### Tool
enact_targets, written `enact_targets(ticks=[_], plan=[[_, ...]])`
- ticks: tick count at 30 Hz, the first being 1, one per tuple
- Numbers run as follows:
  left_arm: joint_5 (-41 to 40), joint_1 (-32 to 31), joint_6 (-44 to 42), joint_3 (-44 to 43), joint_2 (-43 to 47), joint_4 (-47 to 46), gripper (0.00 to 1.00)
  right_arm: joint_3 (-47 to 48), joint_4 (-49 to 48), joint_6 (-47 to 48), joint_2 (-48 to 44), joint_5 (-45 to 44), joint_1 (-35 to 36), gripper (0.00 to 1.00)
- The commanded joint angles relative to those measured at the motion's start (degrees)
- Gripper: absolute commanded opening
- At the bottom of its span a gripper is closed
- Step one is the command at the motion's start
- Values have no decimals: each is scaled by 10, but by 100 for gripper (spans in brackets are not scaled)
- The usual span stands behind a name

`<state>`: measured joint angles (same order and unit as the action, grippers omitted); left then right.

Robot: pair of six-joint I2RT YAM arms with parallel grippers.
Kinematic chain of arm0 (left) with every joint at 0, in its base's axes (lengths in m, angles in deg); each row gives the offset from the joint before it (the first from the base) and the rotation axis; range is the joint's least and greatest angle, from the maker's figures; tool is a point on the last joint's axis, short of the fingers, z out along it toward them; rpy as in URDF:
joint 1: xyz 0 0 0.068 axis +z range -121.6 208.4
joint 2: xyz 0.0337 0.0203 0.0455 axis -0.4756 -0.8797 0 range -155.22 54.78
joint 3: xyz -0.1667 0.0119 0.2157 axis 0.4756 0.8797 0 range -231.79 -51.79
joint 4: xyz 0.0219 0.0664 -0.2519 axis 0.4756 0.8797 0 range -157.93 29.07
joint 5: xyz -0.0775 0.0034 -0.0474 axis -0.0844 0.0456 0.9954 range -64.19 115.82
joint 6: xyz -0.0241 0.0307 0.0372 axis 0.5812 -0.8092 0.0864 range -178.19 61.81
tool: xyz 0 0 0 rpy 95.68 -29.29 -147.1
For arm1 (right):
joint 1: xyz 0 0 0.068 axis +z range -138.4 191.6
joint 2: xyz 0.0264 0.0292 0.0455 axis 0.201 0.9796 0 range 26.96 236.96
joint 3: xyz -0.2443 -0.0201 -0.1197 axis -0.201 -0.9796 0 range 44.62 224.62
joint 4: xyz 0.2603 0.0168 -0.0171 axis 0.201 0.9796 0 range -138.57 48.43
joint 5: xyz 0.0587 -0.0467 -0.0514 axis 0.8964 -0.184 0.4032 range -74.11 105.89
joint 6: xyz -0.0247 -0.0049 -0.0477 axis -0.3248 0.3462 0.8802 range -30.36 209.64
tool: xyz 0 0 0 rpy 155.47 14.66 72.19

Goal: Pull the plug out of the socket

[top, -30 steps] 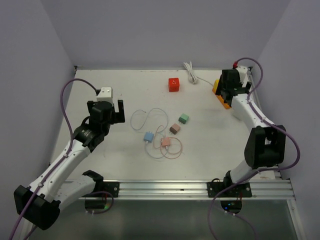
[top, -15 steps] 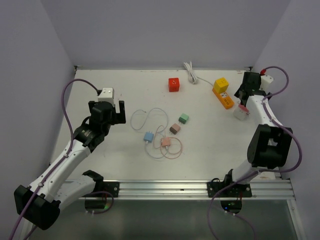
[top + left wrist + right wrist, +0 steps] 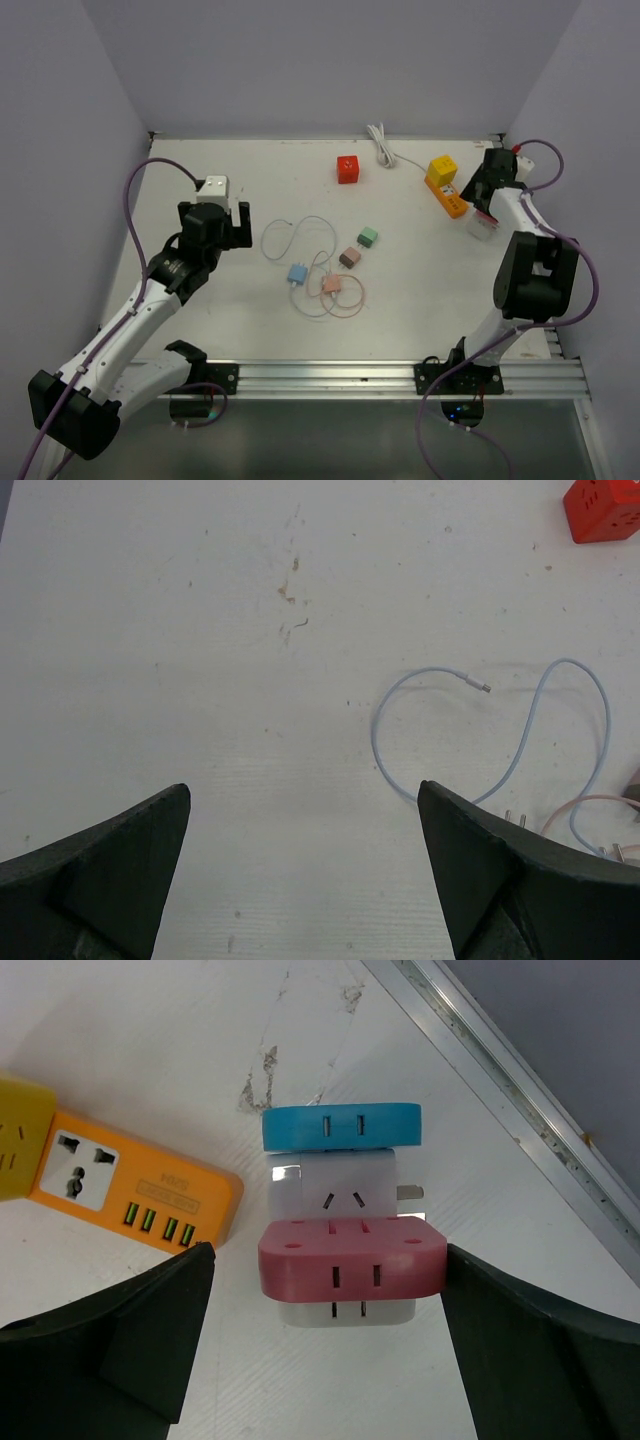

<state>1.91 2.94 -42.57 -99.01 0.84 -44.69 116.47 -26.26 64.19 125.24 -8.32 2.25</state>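
Beneath the right gripper (image 3: 328,1250), whose jaws stand wide and empty, a white plastic socket block (image 3: 345,1195) lies near the right edge of the table (image 3: 150,1040). It carries a flat pink plug (image 3: 350,1257) and a flat blue plug (image 3: 342,1127). They look light, rigid and smooth. I'd pinch the pink plug's short ends, though the block may lift along with it. Print on the neighbouring orange power strip (image 3: 130,1195) is unreadable. The left gripper (image 3: 303,790) gapes empty.

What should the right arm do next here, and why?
Probably lower the right gripper and close. In the wrist view its jaws stand open on either side of the stacked adapter, with the pink piece centred between them and nothing gripped yet.
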Motion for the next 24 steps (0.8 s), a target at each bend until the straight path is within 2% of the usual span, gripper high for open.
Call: enact_targets(ticks=[1, 7, 13, 17, 18, 21, 22, 24], plan=[[7, 5, -9, 0, 4, -29, 100, 5, -2, 7, 10, 7, -1, 95], [8, 5, -8, 0, 5, -29, 100, -8, -3, 24, 12, -22, -1, 89], [9, 5, -9, 1, 6, -29, 99, -11, -8, 39, 20, -42, -1, 78], [7, 5, -10, 1, 7, -29, 99, -21, -9, 44, 16, -25, -1, 61], [7, 5, -10, 1, 7, -29, 99, -24, -12, 44, 5, 0, -1, 58], [9, 5, -10, 2, 6, -29, 99, -42, -13, 47, -14, 38, 0, 43], [10, 5, -10, 2, 6, -29, 99, -54, -10, 44, -29, 63, 3, 35], [11, 5, -11, 2, 6, -30, 99, -68, -6, 39, -46, 79, 18, 29]])
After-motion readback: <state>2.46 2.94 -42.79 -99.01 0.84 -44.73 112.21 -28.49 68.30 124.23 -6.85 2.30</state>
